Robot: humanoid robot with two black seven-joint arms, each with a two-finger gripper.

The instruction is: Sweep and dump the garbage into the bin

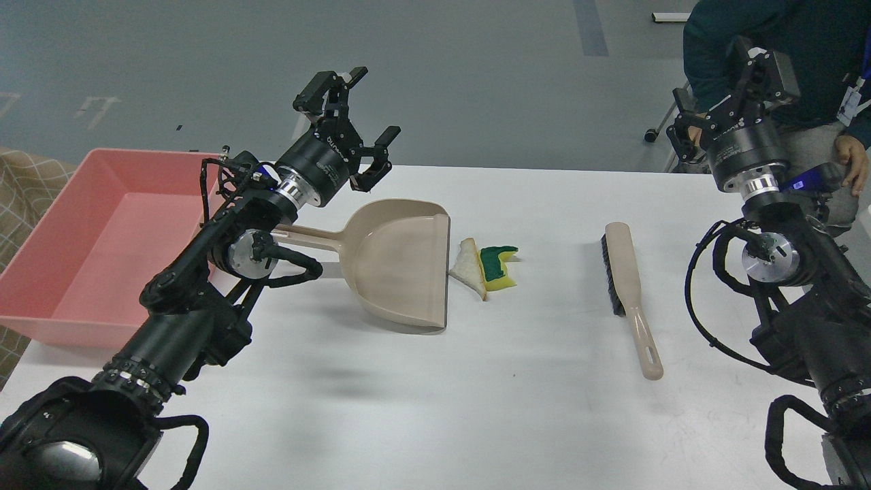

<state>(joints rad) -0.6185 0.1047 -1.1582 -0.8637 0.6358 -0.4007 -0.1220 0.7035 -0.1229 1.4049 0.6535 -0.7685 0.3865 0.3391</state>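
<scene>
Far left, the pink bin (102,238) sits at the table's (476,408) left edge, nothing visible inside it. Just to its right, the left arm reaches up and forward, and the left gripper (350,119) hangs in the air above the far end of the dustpan (401,262) handle, fingers spread wide apart, nothing between them. It's clear of the table and touching nothing.

The beige dustpan lies flat, handle pointing left toward the bin, open mouth facing right. Right at that mouth sits the garbage: the bread slice (468,267), white with a brown crust, its tip touching or all but touching the pan's lip, and pressed against its right side the sponge (498,267), yellow with a green top. Both scraps are on the table, outside the pan, well apart from the bin.

Further right, clear of the scraps, the brush (629,292) lies on its own, bristles on its left edge, handle pointing toward the near side.

Far right, the right gripper (728,95) is held high past the table's back corner, dark against a seated person (782,41) in teal behind it. Its fingers are spread wide apart.
</scene>
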